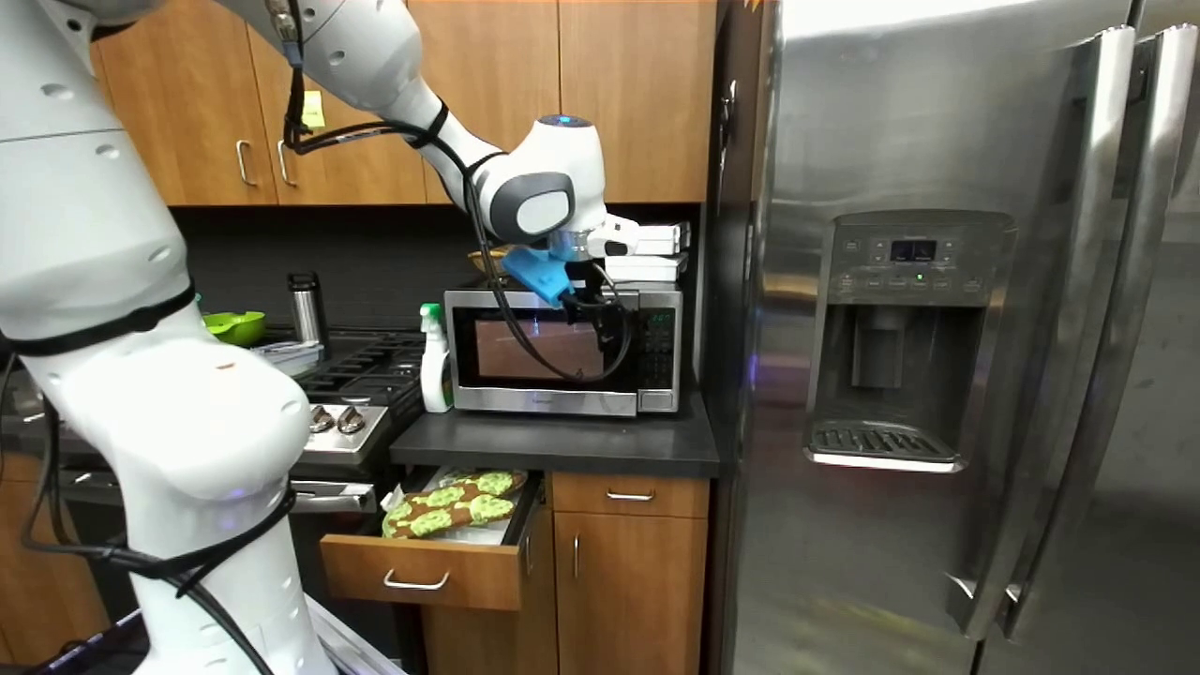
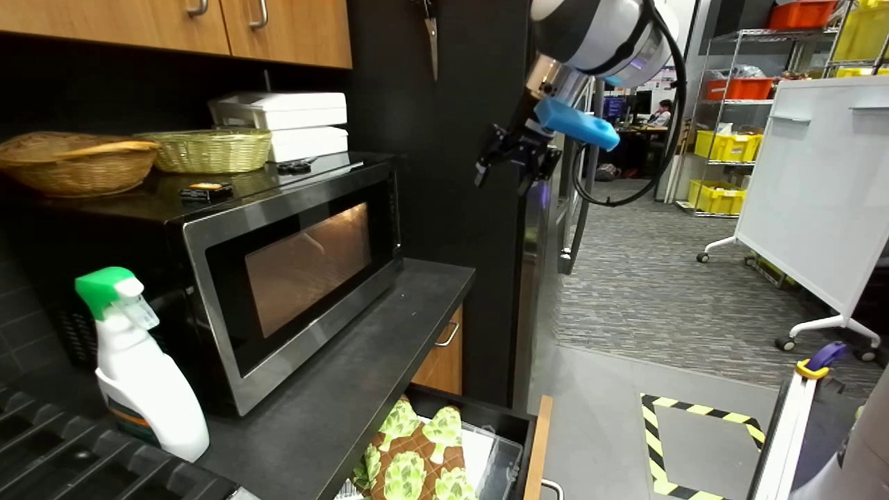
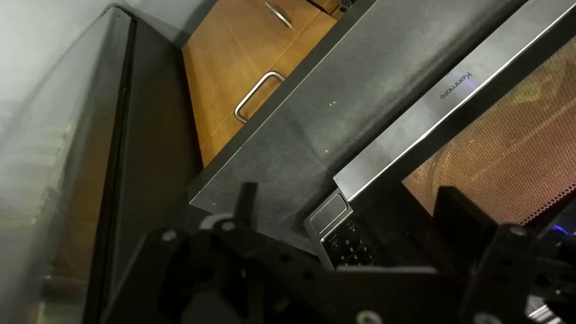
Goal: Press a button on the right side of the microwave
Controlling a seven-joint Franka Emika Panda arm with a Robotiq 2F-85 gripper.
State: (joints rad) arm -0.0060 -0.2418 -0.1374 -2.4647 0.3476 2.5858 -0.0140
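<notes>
The silver-grey microwave (image 1: pixel 544 402) stands on a dark counter, its door shut and its window orange-brown. On its right side is a narrow black control panel (image 1: pixel 659 342). In the wrist view, number buttons (image 3: pixel 353 249) show upside down, with a rectangular door button (image 3: pixel 330 213) beyond them; my gripper's body hides the rest of the panel. My gripper (image 2: pixel 503 182) hangs in front of the microwave's right end, apart from it. Its fingers are spread wide with nothing between them. In the wrist view, the gripper (image 3: pixel 351 202) straddles the panel area, one finger (image 3: pixel 459 220) overlapping the window.
White boxes (image 2: pixel 309 142) and wicker baskets (image 2: pixel 208 149) sit on top of the microwave. A spray bottle (image 1: pixel 434 361) stands at its left. Below, a drawer (image 1: pixel 422 572) is pulled out with a patterned mitt (image 1: pixel 450 506) in it. The steel fridge (image 1: pixel 891 562) rises to the right.
</notes>
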